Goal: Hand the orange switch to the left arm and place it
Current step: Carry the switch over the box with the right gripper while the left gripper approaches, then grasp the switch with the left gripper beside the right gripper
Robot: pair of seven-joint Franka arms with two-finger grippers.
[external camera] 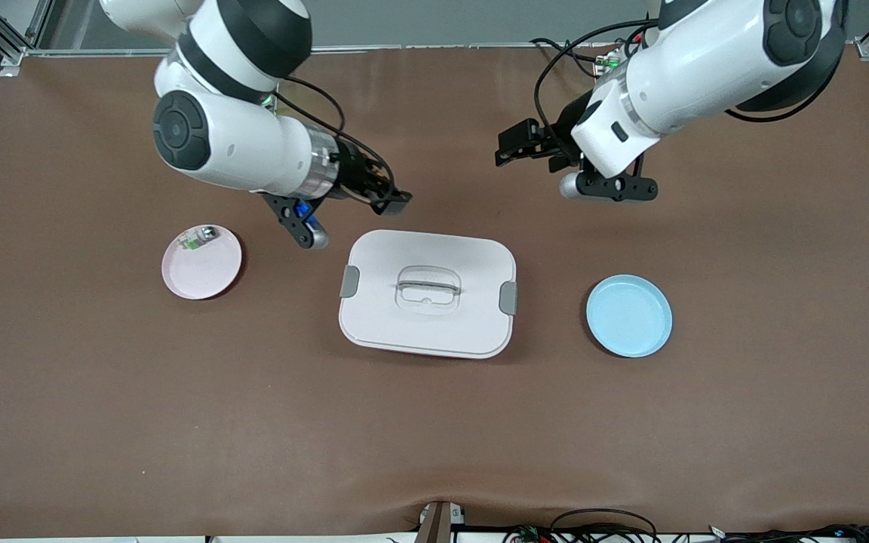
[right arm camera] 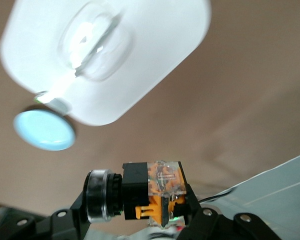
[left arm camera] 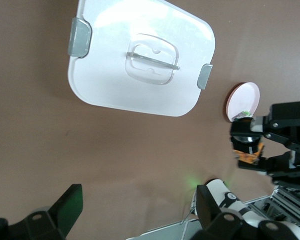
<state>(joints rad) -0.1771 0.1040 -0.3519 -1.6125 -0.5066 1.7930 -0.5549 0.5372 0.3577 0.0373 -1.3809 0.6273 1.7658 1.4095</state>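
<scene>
The right gripper [external camera: 393, 197] is clamped on the orange switch [right arm camera: 157, 192] and holds it in the air, just above the edge of the box [external camera: 428, 293] that lies farther from the front camera. In the left wrist view the switch shows between the right gripper's fingers, held end to end. The left gripper [external camera: 514, 147] hangs in the air over the bare table, toward the left arm's end, with its fingers apart and nothing between them.

The step in hand seems to be the handover from one arm to the other. To do it well, the left gripper should probably come to the middle of the switch and close on it before the right one lets go. Both should stay high, so that nothing touches the box lid.

The pink plate [external camera: 201, 262] holds a small green-and-white part [external camera: 194, 240] at its rim. The blue plate [external camera: 628, 315] has nothing in it. The box is closed, so its inside cannot be seen
</scene>
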